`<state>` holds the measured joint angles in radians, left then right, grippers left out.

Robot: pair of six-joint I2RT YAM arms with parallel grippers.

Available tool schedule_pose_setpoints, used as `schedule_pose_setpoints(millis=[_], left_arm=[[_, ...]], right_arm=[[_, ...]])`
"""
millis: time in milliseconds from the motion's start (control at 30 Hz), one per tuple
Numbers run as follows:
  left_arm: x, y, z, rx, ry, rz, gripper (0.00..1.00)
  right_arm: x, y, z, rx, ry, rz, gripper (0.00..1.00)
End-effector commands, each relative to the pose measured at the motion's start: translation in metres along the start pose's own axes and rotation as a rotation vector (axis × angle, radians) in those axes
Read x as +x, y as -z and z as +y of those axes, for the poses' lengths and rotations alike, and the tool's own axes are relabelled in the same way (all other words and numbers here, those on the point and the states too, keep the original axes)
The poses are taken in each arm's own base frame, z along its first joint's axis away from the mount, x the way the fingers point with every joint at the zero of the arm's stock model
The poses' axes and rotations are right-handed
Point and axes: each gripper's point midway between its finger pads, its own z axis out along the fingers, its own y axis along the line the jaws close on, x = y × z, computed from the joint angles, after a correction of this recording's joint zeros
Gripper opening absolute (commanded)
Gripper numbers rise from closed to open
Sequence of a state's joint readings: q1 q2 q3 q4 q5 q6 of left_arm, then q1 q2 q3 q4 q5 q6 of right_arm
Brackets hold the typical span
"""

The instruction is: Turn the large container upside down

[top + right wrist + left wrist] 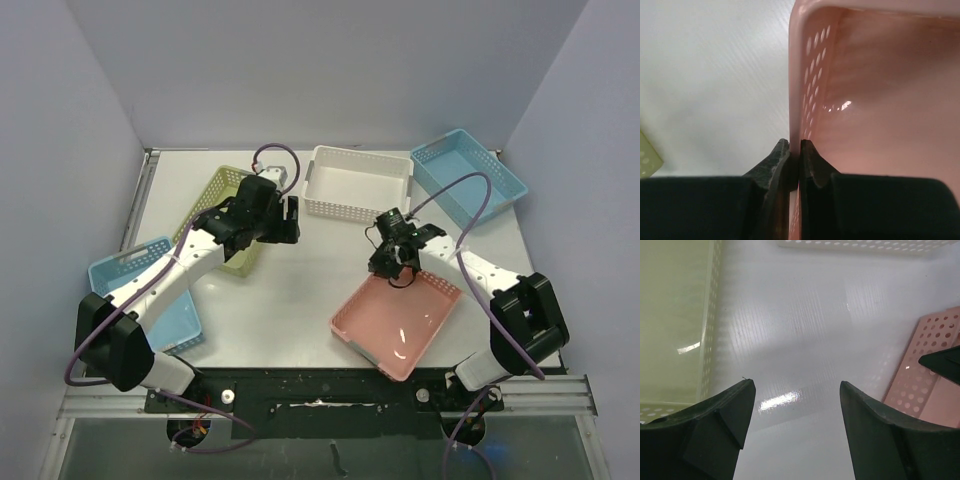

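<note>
The pink perforated container (400, 325) lies open side up on the table's near right part. My right gripper (397, 268) is at its far left rim. In the right wrist view the gripper (794, 145) is shut on the container's side wall (810, 75), one finger outside and one inside. My left gripper (290, 222) is open and empty above bare table, between the green basket and the white basket. In the left wrist view its fingers (796, 390) stand wide apart over the table, and the pink container's wall (930, 385) shows at the right.
A green basket (232, 215) lies under the left arm and shows in the left wrist view (675, 325). A white basket (355, 182) stands at the back middle. One blue basket (468, 178) is at the back right, another (150, 295) at the near left.
</note>
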<state>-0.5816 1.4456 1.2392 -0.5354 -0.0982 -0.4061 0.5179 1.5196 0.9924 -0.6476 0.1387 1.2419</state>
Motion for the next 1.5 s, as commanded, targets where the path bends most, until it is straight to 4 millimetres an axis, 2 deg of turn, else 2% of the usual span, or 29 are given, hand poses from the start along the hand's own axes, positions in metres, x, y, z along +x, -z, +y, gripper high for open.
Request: schedule_pose_setpoints(millis=[0,133,167,233,300,400,467,567,633,700,833,900,967,1067,1200,1300,1367,1467], left_arm=[[-0.017,0.017,-0.001,0.012,0.001,-0.062,0.68],[-0.026,0.028,0.009,-0.03,-0.017,-0.079,0.68],[-0.031,0.034,0.019,-0.075,-0.019,-0.087,0.68],[-0.048,0.048,0.043,-0.146,0.007,-0.117,0.68],[-0.064,0.065,0.068,-0.158,0.063,-0.146,0.68],[-0.083,0.089,0.098,-0.131,0.125,-0.207,0.68],[-0.091,0.101,0.112,-0.13,0.151,-0.239,0.68],[-0.096,0.108,0.119,-0.117,0.171,-0.248,0.68],[-0.095,0.107,0.116,-0.099,0.174,-0.24,0.67],[-0.092,0.104,0.114,-0.085,0.179,-0.232,0.67],[-0.086,0.098,0.114,-0.076,0.178,-0.213,0.67],[-0.085,0.095,0.115,-0.075,0.178,-0.204,0.67],[-0.084,0.092,0.114,-0.07,0.178,-0.195,0.67],[-0.085,0.089,0.113,-0.061,0.181,-0.19,0.67],[-0.084,0.086,0.111,-0.048,0.183,-0.185,0.67],[-0.082,0.085,0.11,-0.041,0.186,-0.18,0.67],[-0.08,0.084,0.11,-0.038,0.189,-0.176,0.67],[-0.078,0.082,0.112,-0.045,0.191,-0.17,0.67]], right_arm=[[-0.033,0.045,0.09,-0.313,0.045,-0.063,0.0],[-0.043,0.097,0.16,-0.607,0.148,-0.043,0.0],[-0.046,0.12,0.186,-0.764,0.18,-0.048,0.0],[-0.04,0.157,0.212,-0.965,0.213,-0.018,0.0],[-0.037,0.181,0.225,-1.088,0.227,-0.002,0.0],[-0.031,0.199,0.233,-1.215,0.215,0.034,0.0],[-0.028,0.204,0.233,-1.291,0.193,0.05,0.0],[-0.02,0.196,0.226,-1.357,0.139,0.131,0.0],[-0.016,0.192,0.217,-1.425,0.104,0.181,0.0],[-0.013,0.201,0.208,-1.537,0.094,0.217,0.0],[0.004,0.191,0.182,-1.573,0.106,0.309,0.0],[0.014,0.171,0.172,-1.477,0.13,0.333,0.01],[0.019,0.14,0.16,-1.303,0.169,0.319,0.04],[0.017,0.098,0.132,-1.041,0.226,0.256,0.08],[0.002,0.074,0.094,-0.877,0.204,0.215,0.2],[-0.012,0.06,0.066,-0.772,0.194,0.163,0.36],[-0.023,0.05,0.046,-0.64,0.239,0.086,0.55],[-0.032,0.044,0.02,-0.526,0.276,0.031,0.64]])
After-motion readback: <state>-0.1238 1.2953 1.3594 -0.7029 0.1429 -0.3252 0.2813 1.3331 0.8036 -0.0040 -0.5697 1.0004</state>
